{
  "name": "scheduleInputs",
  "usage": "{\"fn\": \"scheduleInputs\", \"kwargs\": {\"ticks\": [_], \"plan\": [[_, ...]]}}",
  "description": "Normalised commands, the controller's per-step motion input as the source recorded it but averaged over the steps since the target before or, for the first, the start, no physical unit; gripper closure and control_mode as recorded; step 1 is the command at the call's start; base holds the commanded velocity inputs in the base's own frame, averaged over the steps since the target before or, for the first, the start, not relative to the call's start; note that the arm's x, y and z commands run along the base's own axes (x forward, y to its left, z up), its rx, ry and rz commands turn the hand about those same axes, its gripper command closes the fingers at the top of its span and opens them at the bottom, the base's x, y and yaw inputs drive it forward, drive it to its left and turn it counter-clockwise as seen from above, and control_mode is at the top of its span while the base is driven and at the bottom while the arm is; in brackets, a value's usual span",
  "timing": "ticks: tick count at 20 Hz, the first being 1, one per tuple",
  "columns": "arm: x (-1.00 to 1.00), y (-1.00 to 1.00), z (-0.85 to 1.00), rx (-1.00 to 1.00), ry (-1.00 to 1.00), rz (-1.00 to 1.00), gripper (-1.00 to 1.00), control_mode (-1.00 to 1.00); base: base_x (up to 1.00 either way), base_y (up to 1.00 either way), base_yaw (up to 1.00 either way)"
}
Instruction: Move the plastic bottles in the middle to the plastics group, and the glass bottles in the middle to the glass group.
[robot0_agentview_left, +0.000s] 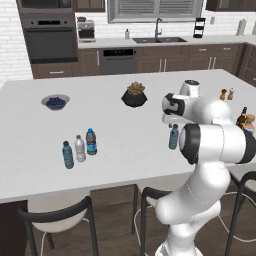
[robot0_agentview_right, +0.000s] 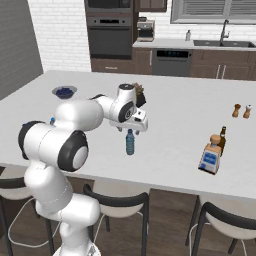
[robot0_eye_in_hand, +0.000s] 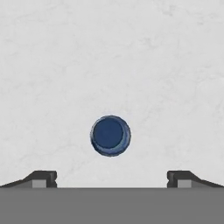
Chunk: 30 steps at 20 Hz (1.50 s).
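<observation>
A pale blue plastic water bottle (robot0_agentview_right: 130, 142) is standing upright on the white stone island counter (robot0_agentview_left: 125, 140), directly beneath the spread two-finger gripper (robot0_agentview_right: 128, 129). Three small plastic bottles (robot0_agentview_left: 79, 148) are standing clustered well to its left, a cork-stoppered square glass bottle (robot0_agentview_right: 211, 155) touching a slim brown bottle (robot0_agentview_right: 222, 139) to its right.

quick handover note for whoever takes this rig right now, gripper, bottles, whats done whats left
Gripper: open, empty, hovering straight above the pale blue water bottle, whose blue cap sits between the fingertips in the hand view.
On the island counter: three water bottles stand together at the left: a blue one, a clear one and a darker one with a blue label. The corked square glass bottle stands by the slim brown bottle at the right.
Done: both of those appear already grouped.
Left: grasp the pale blue bottle and carry it to the left cluster.
</observation>
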Motion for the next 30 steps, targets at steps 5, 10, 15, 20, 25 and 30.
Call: {"fn": "scheduleInputs", "kwargs": {"ticks": [5,10,15,20,25,30], "plan": [[0.23,0.07,-0.24,0.00,-0.07,0.04,-1.00,-1.00,0.00,0.00,0.00],[0.06,0.00,-0.24,0.00,-0.02,0.02,-1.00,-1.00,0.00,0.00,0.00],[0.00,0.00,0.00,0.00,0.00,0.00,-1.00,-1.00,0.00,0.00,0.00],[0.00,0.00,-0.12,0.00,0.00,0.01,-1.00,-1.00,0.00,0.00,0.00],[0.00,0.00,-0.15,0.00,0.00,0.02,-1.00,-1.00,0.00,0.00,0.00],[0.14,-0.01,-0.09,0.00,0.00,0.00,-1.00,-1.00,0.00,0.00,0.00]]}}
